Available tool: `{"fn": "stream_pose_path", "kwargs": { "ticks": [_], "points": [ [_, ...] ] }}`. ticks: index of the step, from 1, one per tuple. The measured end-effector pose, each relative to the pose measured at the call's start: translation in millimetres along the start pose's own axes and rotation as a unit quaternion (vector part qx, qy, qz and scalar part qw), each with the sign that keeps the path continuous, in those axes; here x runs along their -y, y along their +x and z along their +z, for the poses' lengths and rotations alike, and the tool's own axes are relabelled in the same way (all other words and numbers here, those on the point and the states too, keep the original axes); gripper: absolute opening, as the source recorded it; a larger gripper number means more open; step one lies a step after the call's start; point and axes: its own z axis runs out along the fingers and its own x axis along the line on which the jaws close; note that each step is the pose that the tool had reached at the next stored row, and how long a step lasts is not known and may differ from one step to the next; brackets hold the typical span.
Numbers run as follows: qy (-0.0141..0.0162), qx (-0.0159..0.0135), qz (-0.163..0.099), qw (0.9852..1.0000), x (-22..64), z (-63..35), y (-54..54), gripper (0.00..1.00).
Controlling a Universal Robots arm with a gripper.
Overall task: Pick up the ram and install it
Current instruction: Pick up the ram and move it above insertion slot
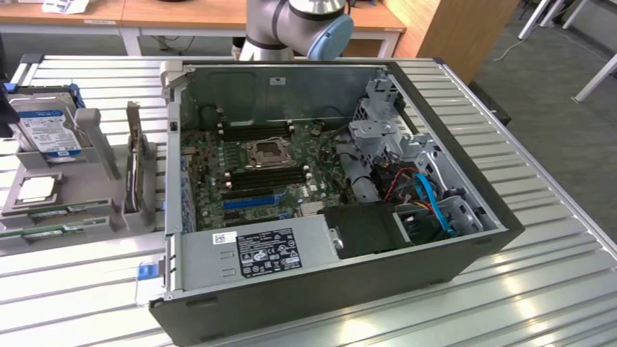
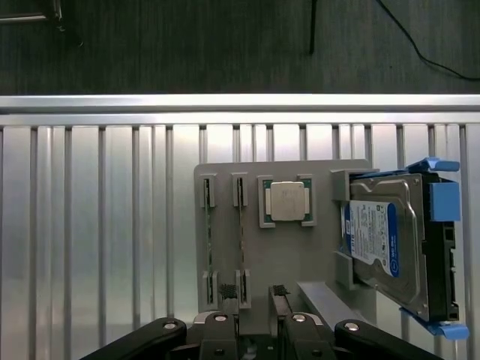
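**A:** Where is the tool, and is it holding anything?

**B:** The gripper [image 2: 255, 300] hangs over one edge of a grey parts holder [image 2: 300, 259]. Its two fingers are spread apart and grip nothing. The ram [image 2: 241, 232], a thin green stick, stands on edge in the holder. One end of it is close to the gap between the fingers, but I can't tell whether it lies inside the gap. A second ram stick [image 2: 208, 232] stands parallel just beside it.

**A:** Why on edge?

**B:** Probably so the fingers can drop down either side and pinch the flat faces. Notched posts keep each stick upright. A processor chip [image 2: 287, 201] lies flat in its own recess, and a hard drive [image 2: 386, 240] in a blue caddy leans beyond that.

**A:** And where would the ram go?

**B:** In the exterior view, an open computer case [image 1: 463, 238] lies on its side to the right of the holder. Its motherboard [image 1: 289, 191] faces up, likely so it can be reached from above. The long black memory slots [image 1: 262, 177] look empty.

**A:** The surroundings?

**B:** Everything sits on a ribbed aluminium table [image 2: 90, 225]. Beyond it are dark carpet [image 2: 187, 45], a loose cable [image 2: 427, 52] and wooden desks [image 1: 193, 11].
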Motion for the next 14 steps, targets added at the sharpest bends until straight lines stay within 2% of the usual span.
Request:
{"fn": "stream_pose_path", "kwargs": {
  "ticks": [14],
  "points": [
    [0.0,0.0,0.0,1.0,0.4,9.5,0.2,0.29]
  ]
}}
